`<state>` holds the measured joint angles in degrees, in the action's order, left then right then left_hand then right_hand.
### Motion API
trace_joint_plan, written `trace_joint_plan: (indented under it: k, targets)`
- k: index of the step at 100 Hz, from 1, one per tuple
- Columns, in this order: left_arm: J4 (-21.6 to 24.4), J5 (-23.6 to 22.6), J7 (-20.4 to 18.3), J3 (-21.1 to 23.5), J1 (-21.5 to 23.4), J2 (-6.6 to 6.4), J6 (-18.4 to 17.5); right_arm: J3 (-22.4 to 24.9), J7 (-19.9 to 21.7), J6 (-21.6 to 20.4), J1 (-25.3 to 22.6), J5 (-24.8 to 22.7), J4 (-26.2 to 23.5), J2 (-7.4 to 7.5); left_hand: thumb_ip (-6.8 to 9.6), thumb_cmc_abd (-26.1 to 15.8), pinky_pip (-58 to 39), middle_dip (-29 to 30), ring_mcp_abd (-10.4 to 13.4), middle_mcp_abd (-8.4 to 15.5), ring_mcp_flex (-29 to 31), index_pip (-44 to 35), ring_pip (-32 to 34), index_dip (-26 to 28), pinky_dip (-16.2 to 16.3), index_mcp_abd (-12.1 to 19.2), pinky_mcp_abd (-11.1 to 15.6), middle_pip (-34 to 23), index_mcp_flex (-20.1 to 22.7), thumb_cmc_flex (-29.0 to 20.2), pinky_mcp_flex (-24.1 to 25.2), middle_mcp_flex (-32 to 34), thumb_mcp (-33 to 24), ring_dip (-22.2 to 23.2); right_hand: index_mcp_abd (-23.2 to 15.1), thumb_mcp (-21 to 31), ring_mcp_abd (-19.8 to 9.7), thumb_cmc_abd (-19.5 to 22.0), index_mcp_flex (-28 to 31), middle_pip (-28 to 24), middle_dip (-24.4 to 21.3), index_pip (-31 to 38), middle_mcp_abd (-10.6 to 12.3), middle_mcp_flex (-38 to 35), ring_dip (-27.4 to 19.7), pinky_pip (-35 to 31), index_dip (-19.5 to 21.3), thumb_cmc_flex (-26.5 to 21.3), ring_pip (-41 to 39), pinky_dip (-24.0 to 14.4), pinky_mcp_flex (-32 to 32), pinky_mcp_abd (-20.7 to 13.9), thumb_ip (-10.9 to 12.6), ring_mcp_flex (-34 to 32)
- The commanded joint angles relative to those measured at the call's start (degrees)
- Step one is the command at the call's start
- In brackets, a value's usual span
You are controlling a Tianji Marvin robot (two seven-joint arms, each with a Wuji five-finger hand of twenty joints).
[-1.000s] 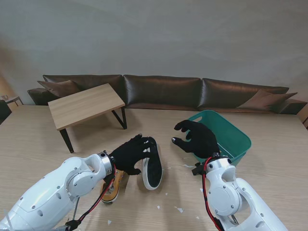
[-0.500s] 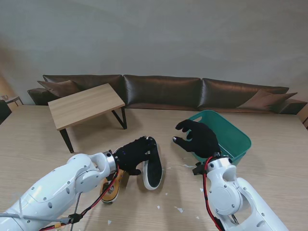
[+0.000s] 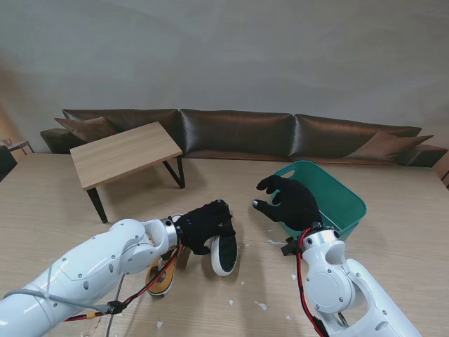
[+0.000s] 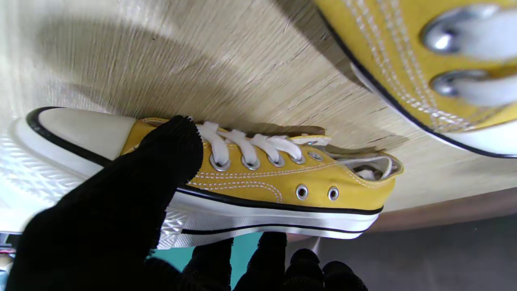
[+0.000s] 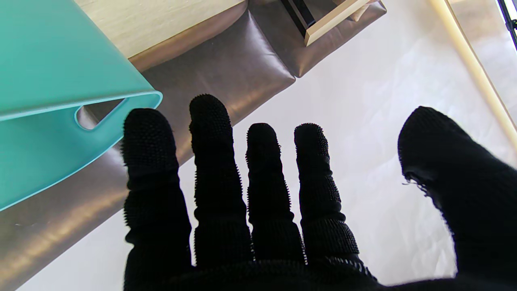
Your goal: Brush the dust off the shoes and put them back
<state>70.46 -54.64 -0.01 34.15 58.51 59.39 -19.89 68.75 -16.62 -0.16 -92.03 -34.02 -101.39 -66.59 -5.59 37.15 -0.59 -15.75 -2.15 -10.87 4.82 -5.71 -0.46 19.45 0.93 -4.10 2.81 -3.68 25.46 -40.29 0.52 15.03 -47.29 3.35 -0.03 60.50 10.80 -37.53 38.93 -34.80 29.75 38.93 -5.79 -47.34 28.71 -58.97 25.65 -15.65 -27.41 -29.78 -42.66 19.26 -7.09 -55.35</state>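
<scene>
A yellow low-top shoe [image 3: 223,254] with white laces lies on its side on the table, its black sole facing up. My left hand [image 3: 207,225] is open round its heel half: in the left wrist view the thumb [image 4: 121,210] is in front of the yellow upper [image 4: 262,182] and the fingers show beyond the white sole. The second yellow shoe [image 3: 161,277] lies nearer to me, partly hidden under my left forearm, and fills a corner of the wrist view [image 4: 444,60]. My right hand [image 3: 289,202] hovers open above the table, fingers [image 5: 258,210] spread, holding nothing. No brush is visible.
A green plastic basket [image 3: 344,200] stands right behind my right hand and shows in the right wrist view [image 5: 48,81]. A small wooden side table [image 3: 123,151] stands at the far left, a dark sofa [image 3: 238,133] behind it. White scraps [image 3: 261,306] dot the tabletop near me.
My left hand slid farther over the side-lying shoe and came down open round its heel half; the forearm stretched out to the right. The right hand stayed nearly still.
</scene>
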Motion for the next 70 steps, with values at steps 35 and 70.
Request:
trace_joint_plan:
  k: [35,70]
  targets:
    - [-9.89,6.9,2.1,-12.27,-8.98,4.35,0.45,0.49,1.14,0.3,-0.19,1.17,0.9,-0.22,-1.4,-0.63,1.15,-6.81,-4.9,0.12,-0.38,-16.54,7.75,10.53,0.19,-1.96,-0.25,-5.03,12.43,-2.73,0.59,8.66,-3.99,18.01,1.04,0.88,0.38,1.57,-0.05,0.56,-0.08,-0.22,-0.88,-1.59,-0.03,0.79,1.47,-0.13,-0.46,-1.35,16.86,1.0,1.26,-1.1]
    - [-17.3,9.52,8.68,-17.31,-11.68,8.33,-0.97,0.58,0.93,0.24,-0.04,2.18,1.68,-0.39,-5.82,4.38,-14.48,-23.03,-11.21,0.12,12.12,-56.86,35.15,21.15,26.04,1.43,-4.12,-20.06,20.82,-15.91,1.0,26.41,0.13,32.51,1.81,0.8,0.79,3.76,-0.27,0.57,-0.15,-0.06,-1.15,-2.46,0.06,0.51,1.35,0.25,-0.64,-1.45,16.73,1.28,1.54,-1.45]
